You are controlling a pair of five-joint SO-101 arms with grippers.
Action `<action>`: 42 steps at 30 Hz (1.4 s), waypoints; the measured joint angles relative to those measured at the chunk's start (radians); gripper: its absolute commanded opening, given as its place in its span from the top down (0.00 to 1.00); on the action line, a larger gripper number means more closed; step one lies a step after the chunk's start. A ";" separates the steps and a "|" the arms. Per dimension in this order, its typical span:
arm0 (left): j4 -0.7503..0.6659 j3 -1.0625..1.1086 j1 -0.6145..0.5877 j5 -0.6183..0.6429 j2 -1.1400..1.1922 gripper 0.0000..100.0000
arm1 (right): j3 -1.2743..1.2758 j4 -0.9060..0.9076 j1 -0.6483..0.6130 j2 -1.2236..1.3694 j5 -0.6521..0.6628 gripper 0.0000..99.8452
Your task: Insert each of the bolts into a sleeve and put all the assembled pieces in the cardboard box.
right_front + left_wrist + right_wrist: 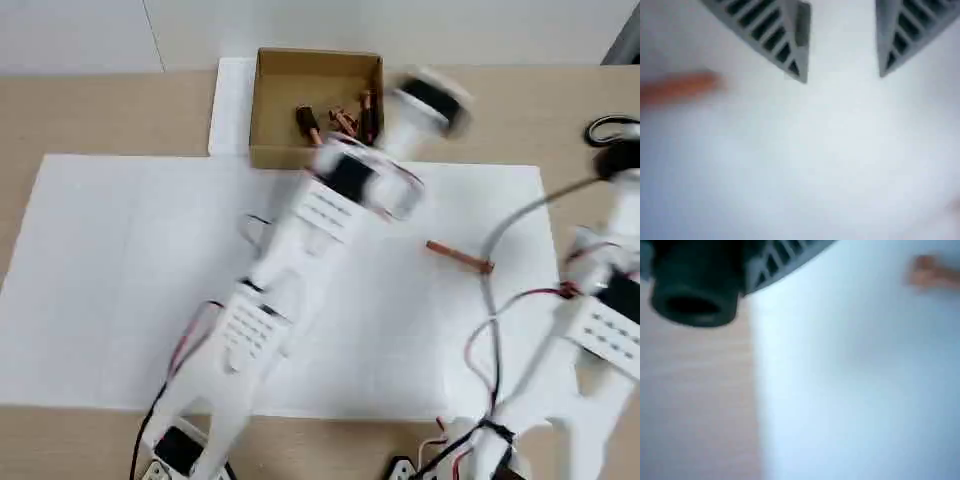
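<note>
The left pincer (840,77) hangs spread and empty over the white paper (120,280), while the loose copper piece (460,256) lies toward the table's right edge, well apart from the cardboard box (275,155), so closing off its middle might roll it away.

I see a copper-orange piece (459,256) on white paper (120,280), a plain brown cardboard box (280,157), and a tan wood-grain table (100,110).

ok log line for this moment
left gripper: open, empty, over white paper sheet | brown cardboard box: copper pieces inside | copper-coloured rod-shaped piece: loose on paper | right arm: at paper's right edge
</note>
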 measured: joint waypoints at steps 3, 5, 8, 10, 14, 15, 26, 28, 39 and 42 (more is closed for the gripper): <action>0.055 -0.035 -0.097 0.109 0.000 0.91 | 0.015 -0.002 -0.157 0.002 -0.080 1.00; 0.081 -0.044 -0.120 0.135 0.000 0.91 | 0.029 -0.026 -0.262 0.003 -0.163 1.00; 0.100 -0.044 -0.150 0.212 0.000 0.91 | 0.064 -0.071 -0.405 0.005 -0.264 1.00; 0.101 -0.044 -0.178 0.301 0.000 0.91 | 0.097 -0.101 -0.497 0.005 -0.325 1.00; 0.101 -0.037 -0.232 0.485 0.000 0.91 | 0.180 -0.181 -0.677 0.005 -0.446 1.00; 0.101 -0.026 -0.239 0.520 0.000 0.91 | 0.209 -0.216 -0.715 0.012 -0.465 1.00; 0.101 0.028 -0.330 0.565 0.000 0.91 | 0.379 -0.446 -0.792 0.226 -0.496 0.90; 0.101 0.031 -0.330 0.565 0.000 0.91 | 0.379 -0.459 -0.792 0.258 -0.496 0.82; 0.101 0.068 -0.327 0.565 0.000 0.91 | 0.377 -0.471 -0.792 0.275 -0.496 0.72; 0.101 0.068 -0.327 0.565 0.000 0.91 | 0.377 -0.471 -0.793 0.275 -0.496 0.72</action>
